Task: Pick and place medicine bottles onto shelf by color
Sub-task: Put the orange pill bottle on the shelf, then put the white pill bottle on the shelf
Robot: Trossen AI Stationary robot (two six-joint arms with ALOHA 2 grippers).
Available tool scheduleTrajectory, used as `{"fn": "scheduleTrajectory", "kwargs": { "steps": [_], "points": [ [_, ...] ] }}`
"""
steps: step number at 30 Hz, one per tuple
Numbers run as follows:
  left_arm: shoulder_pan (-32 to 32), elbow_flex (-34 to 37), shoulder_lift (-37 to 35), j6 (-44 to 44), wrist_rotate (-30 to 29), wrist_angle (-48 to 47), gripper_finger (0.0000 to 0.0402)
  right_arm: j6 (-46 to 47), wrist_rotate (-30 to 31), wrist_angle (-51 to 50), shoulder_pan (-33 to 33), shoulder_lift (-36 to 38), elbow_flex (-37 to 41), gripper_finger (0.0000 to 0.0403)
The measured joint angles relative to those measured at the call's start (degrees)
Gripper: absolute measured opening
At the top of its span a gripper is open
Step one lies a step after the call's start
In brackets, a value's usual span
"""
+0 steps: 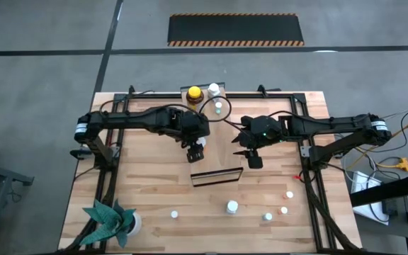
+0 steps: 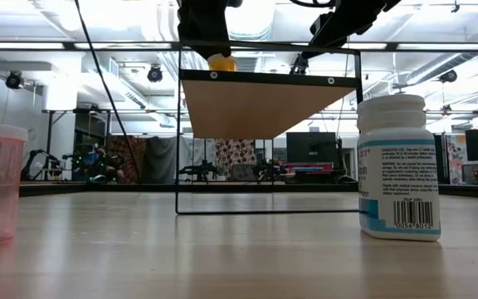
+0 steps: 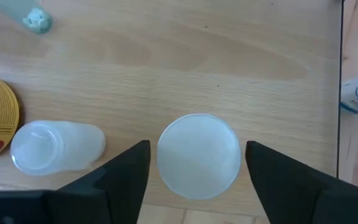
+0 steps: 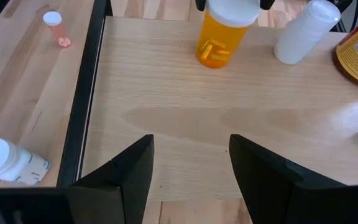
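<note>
On the table's near left corner stands a green paper plant (image 1: 108, 219). Further right, the left gripper (image 1: 197, 149) hangs over the shelf (image 1: 218, 145), its fingers (image 3: 120, 177) set on either side of a white cap (image 3: 197, 155); in the right wrist view that cap tops an orange pill bottle (image 4: 219, 40) standing upright on the shelf board. The fingers sit close to the cap, though whether they truly touch it is hard to make out. Beside it on the shelf stand a white bottle (image 3: 55, 146) and an amber bottle with a yellow cap (image 1: 195, 94) at the shelf's far end.

The right gripper (image 1: 250, 152) hovers over the same shelf, just right of the left one, its jaws spread wide and holding nothing.

On the tabletop near the front edge stand several small bottles, among them a white one (image 1: 231, 207) and a reddish one (image 1: 284, 210), well apart from the shelf.
</note>
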State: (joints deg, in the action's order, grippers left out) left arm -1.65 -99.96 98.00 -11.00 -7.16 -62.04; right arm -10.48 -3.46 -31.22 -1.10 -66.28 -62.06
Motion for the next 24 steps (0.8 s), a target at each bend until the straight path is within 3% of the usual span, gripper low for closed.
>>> {"fn": "scheduleTrajectory", "kwargs": {
  "steps": [9,15,21,24],
  "points": [
    [0.1,-2.0,-1.0,4.0,-0.6,-0.2,0.0263,3.4,-0.4,-7.4,0.2,2.1,-5.8,0.0201],
    [1.7,-2.0,-4.0,4.7,-0.8,1.8,0.0263,12.4,-8.5,-8.8,2.0,5.4,-6.1,0.0201],
    [5.6,-0.7,-7.1,6.9,-2.4,6.2,0.0263,21.5,-8.1,-7.5,8.8,8.2,-2.6,0.0201],
    [8.0,-0.7,-8.1,7.5,-2.5,8.2,0.0263,27.7,-3.4,-4.5,13.4,9.0,-0.8,0.0201]
  ]
}}
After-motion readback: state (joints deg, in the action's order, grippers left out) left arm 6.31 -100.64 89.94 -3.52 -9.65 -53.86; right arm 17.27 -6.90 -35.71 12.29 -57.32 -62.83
